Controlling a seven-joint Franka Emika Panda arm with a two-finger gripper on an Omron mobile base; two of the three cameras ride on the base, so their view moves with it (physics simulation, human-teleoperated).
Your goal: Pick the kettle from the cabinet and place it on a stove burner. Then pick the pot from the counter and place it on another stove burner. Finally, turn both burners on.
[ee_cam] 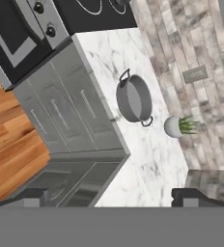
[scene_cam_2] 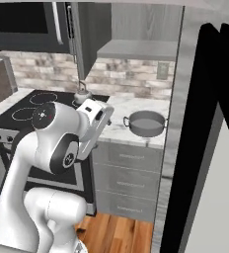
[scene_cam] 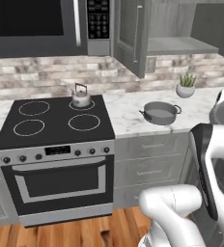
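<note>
**Kettle set on the rear burner; pot on the worktop ahead of the spread end effector**

The grey cabinet [scene_cam: 131,36] is seen above the worktop with its door swung open. Below it, the black cooktop [scene_cam: 56,120] is flanked on its right by the white marble worktop [scene_cam: 128,113]. The wide grey pot [scene_cam: 160,113] is seated on that marble, well apart from the cooktop and near a small potted plant [scene_cam: 186,86] by the backsplash.

The silver kettle [scene_cam: 80,96] is found upright on the rear right burner [scene_cam: 83,104], its arched handle raised.

In the hand view the end effector [ee_cam: 115,197] is shown with its two dark tips set wide apart and nothing between them. The pot [ee_cam: 133,98] is seen ahead of the tips, clear of them and untouched, with bare marble lying between it and them. The plant [ee_cam: 177,126] is placed just beside the pot, toward the brick wall.
</note>
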